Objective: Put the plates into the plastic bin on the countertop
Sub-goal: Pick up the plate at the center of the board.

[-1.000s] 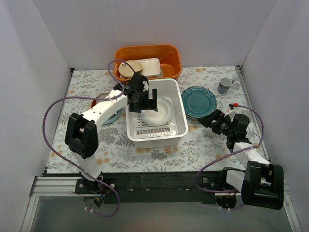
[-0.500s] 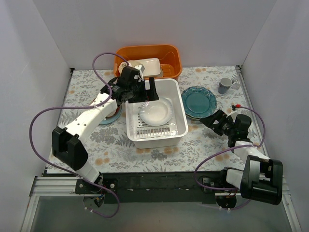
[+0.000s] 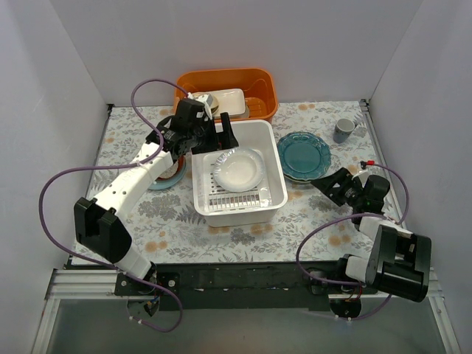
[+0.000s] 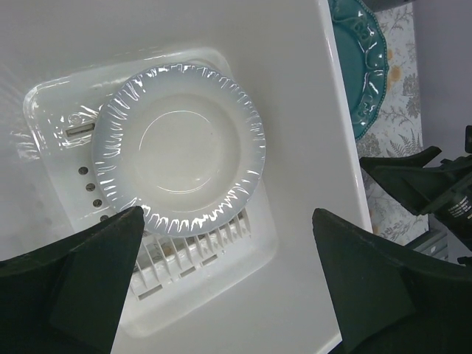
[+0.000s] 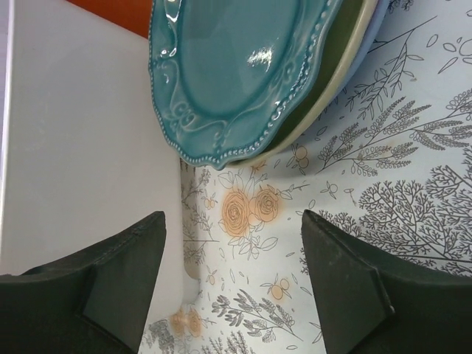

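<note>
The white plastic bin (image 3: 276,177) stands mid-countertop (image 3: 313,217). A pale ribbed-rim plate (image 3: 238,169) lies flat inside it on the slotted bottom, also in the left wrist view (image 4: 179,147). My left gripper (image 3: 218,139) is open and empty above the bin's far left part (image 4: 227,221). The scalloped teal plate (image 3: 303,153) tops a stack right of the bin; a cream and a light blue rim show under it (image 5: 236,74). My right gripper (image 3: 327,184) is open and empty, just short of that stack's near edge (image 5: 232,221). More plates (image 3: 168,175) lie left of the bin, mostly hidden by the left arm.
An orange tub (image 3: 263,87) at the back holds a white rectangular dish and a beige oval dish. A grey mug (image 3: 343,130) stands at the far right. White walls close in the left, back and right sides.
My left gripper has drawn back and up toward the bin's far left rim, leaving the pale plate lying flat in the bin. My right gripper has shifted slightly right.
</note>
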